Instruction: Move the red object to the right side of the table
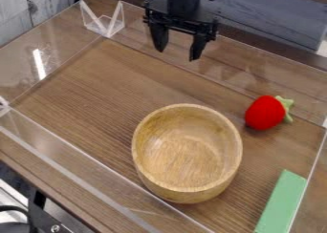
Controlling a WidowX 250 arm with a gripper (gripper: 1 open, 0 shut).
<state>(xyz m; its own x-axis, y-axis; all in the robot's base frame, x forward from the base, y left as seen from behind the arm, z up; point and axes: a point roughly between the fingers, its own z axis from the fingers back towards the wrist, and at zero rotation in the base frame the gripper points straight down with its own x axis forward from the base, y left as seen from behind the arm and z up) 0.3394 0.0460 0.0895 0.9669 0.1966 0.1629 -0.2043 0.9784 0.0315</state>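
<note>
The red object (267,112), a small toy strawberry with a green cap, lies on the brown wood-grain table (102,94) near its right edge. My black gripper (179,48) hangs at the back of the table, pointing down, well up and left of the strawberry. Its fingers are spread open with nothing between them.
A round wooden bowl (188,152) sits in the front middle, just left of and below the strawberry. A flat green block (285,202) lies at the front right corner. Low clear acrylic walls (52,55) border the tabletop.
</note>
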